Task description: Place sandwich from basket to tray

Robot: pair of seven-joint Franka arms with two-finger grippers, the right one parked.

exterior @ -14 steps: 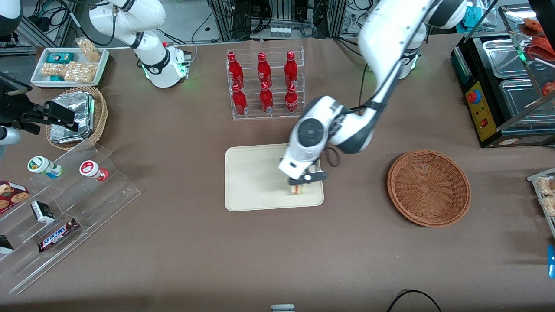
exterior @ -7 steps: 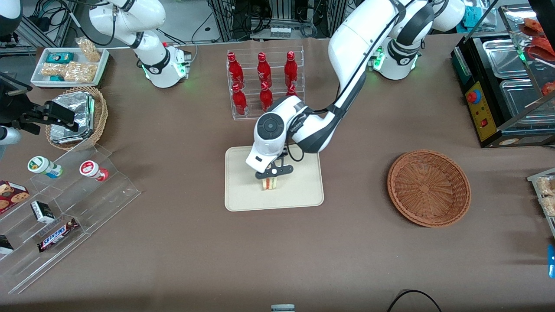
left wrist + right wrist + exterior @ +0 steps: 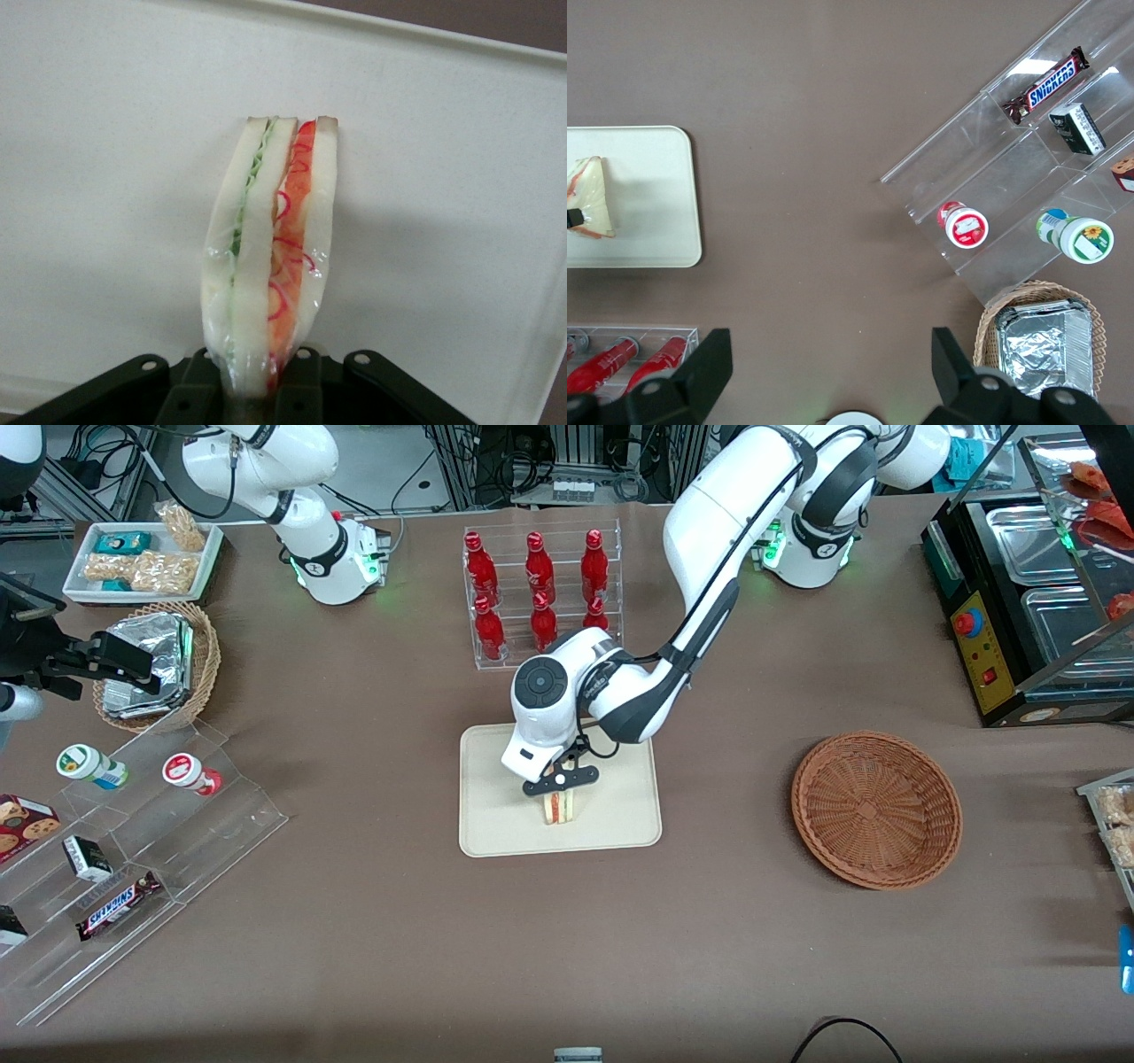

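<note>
The hand grips the sandwich just over the cream tray, well away from the empty wicker basket; only the release seems left

The working left arm reached from its base down over the desk, its white links bent at a dark-jointed elbow and the wrist pointing downward. The black two-finger gripper hung low, its jaws closed on the small triangular wedge sandwich of pale bread, held upright by one end.
</note>
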